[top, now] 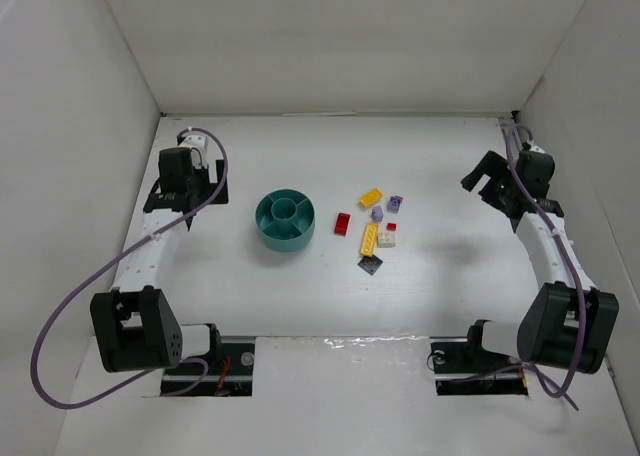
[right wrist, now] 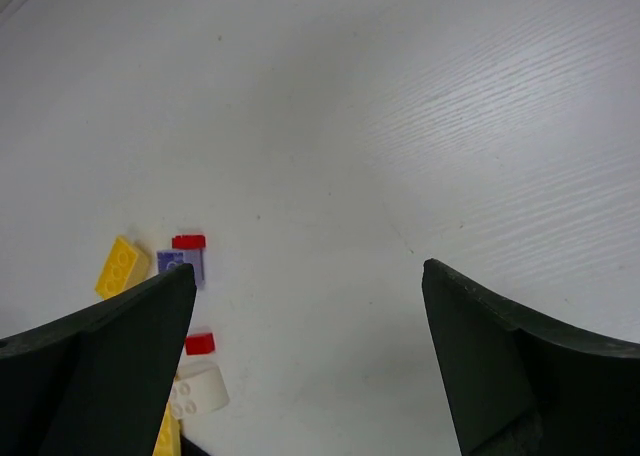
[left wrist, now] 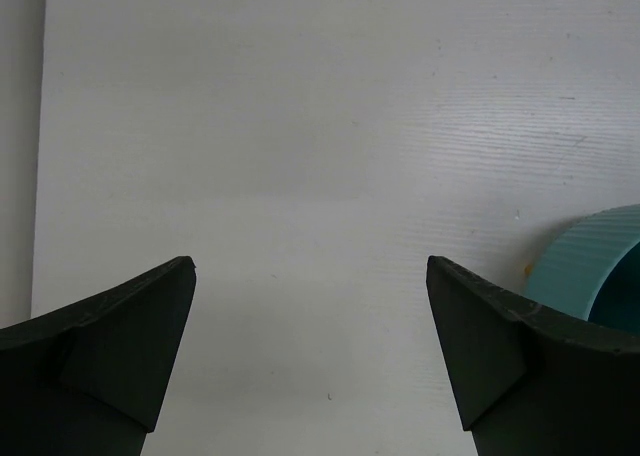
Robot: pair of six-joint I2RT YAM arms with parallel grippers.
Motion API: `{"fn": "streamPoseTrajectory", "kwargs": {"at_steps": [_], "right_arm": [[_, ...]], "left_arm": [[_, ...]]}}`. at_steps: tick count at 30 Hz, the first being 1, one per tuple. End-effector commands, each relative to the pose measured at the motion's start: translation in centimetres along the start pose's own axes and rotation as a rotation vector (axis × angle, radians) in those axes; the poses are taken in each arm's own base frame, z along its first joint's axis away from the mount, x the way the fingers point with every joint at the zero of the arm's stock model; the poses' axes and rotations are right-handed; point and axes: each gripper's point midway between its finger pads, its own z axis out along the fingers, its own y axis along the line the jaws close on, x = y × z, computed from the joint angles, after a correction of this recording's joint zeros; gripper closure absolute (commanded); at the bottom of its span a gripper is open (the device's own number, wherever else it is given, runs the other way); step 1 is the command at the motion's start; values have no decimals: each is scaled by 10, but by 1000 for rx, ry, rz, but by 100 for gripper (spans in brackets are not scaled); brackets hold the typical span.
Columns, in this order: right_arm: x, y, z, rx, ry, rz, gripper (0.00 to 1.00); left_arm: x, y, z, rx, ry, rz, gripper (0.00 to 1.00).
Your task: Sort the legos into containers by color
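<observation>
white table (top: 330, 306), boxed in by plain white walls (top: 60, 126) on three sides. at far left the left arm (top: 150, 246) reaches along the table's edge, a purple cable (top: 224, 166) looping off it. the left gripper (left wrist: 308, 266) hangs over bare table, its dark fingers (left wrist: 130, 326) spread wide with nothing between them. at the right edge of the left wrist view a ribbed teal wall peeks in. it belongs to the teal dish (top: 286, 241), round and low-walled, split into wedge sections around a central cup (top: 288, 210), standing left of centre.

all the legos lie loose on the table to the right of the dish, none touching it. closest to it is a red brick (top: 343, 223). further right, a yellow brick (top: 371, 197) sits at the far end of the cluster, a long yellow brick (top: 369, 238) lies nearer the arms, and a black piece (top: 371, 265) is nearest the bases. a lavender brick (top: 377, 214) and a purple brick (top: 395, 204) sit just beside the far yellow one. a small red brick (top: 391, 226) lies above a white brick (top: 386, 240), which touches the long yellow brick's right side.

at far right the right arm (top: 550, 246) bends inward. the right gripper (right wrist: 309, 268) is over bare table, well apart from the cluster, jaws wide and holding nothing. its wrist view catches some of the bricks at lower left, beside one finger.
</observation>
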Motion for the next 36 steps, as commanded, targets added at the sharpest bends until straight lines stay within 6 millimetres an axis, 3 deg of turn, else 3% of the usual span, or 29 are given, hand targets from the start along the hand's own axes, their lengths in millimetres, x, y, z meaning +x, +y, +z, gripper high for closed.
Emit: {"fn": "streamPoseTrajectory", "kwargs": {"at_steps": [1,3,6,10,15,16,17,18,19,20,21,23,28,33,34,35,36], "right_arm": [[0,9,-9,-53,16,-43,1],[2,14,-14,-84,36,-64,1],[3,23,-19,-131,48,-75,1],[3,29,-27,-171,41,-108,1],[18,49,-25,-190,122,-260,2],[23,60,-25,-214,133,-280,2],[23,67,-22,-228,145,-314,4],[24,77,-21,-247,152,-329,20],[34,90,-19,-257,176,-361,28],[27,105,-20,-281,170,-377,34],[40,106,-12,-274,236,-408,39],[53,126,-9,-318,288,-460,40],[66,166,7,-453,312,-726,37],[66,183,19,-662,266,-1057,37],[56,191,19,-689,239,-1114,37],[67,182,26,-714,294,-1207,38],[70,188,27,-737,304,-1254,38]], "left_arm": [[-17,15,-13,-81,-64,-25,0],[-12,17,-9,-94,-28,-35,0],[-25,18,-13,-86,-40,9,0],[-42,9,-23,-19,-94,74,0],[-49,-11,-31,110,-66,132,0],[-52,-13,-34,124,-71,132,0],[-52,-14,-34,135,-73,144,0],[-54,-16,-36,148,-73,145,0],[-54,-16,-36,148,-74,154,0],[-55,-16,-38,148,-73,154,0],[-55,-16,-38,148,-73,154,0],[-53,-14,-38,138,-62,153,0],[-45,-16,-40,153,-44,172,0],[-39,-20,-43,177,-28,180,0],[-39,-20,-43,177,-28,180,0],[-39,-20,-43,177,-28,180,0],[-38,-19,-42,178,-18,189,0]]}}
